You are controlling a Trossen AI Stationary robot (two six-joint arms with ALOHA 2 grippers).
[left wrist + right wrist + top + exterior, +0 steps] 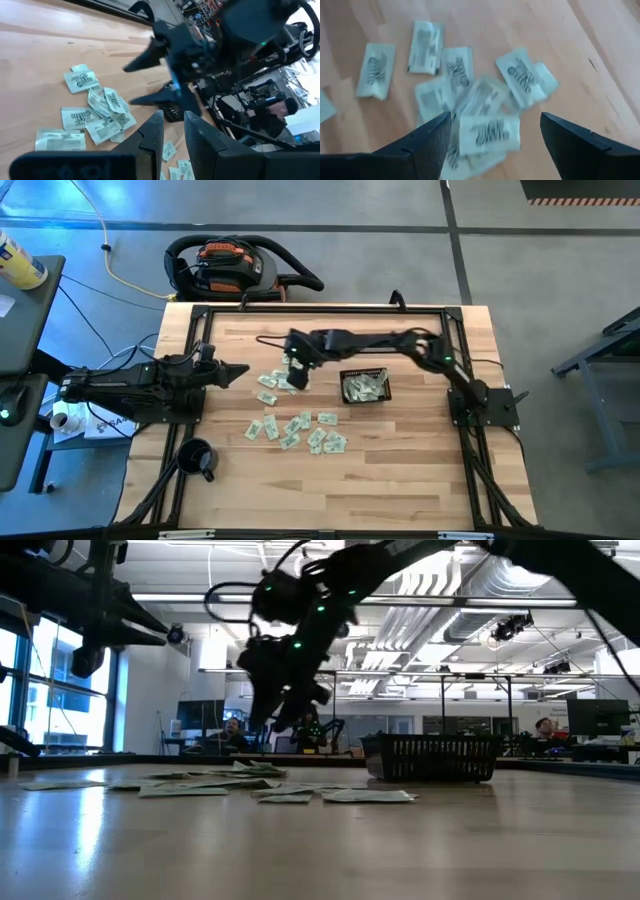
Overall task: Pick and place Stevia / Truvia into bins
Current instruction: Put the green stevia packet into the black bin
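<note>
Right gripper [492, 132] fingers spread wide, nothing between them. It hangs above a small heap of Stevia sachets [487, 117], pointed down at it; one sachet lies face-up directly under the gap, others overlap around it. The fingertips do not touch the paper. In the high view this gripper [294, 376] sits over the upper cluster of sachets [272, 383], with the arm reaching in from the right side of the table [400, 480].

Just beside the right gripper, on the arm's side, stands the black basket [364, 386], several sachets already lying inside. More sachets lie flat in a loose row [297, 432] nearer the table's front edge, apart from the basket.

Left gripper [236, 374] hovers near the same upper cluster, fingers [152, 132] parted narrowly, holding nothing.

Black mug [196, 458] stands toward the front left corner, well apart from both grippers.
</note>
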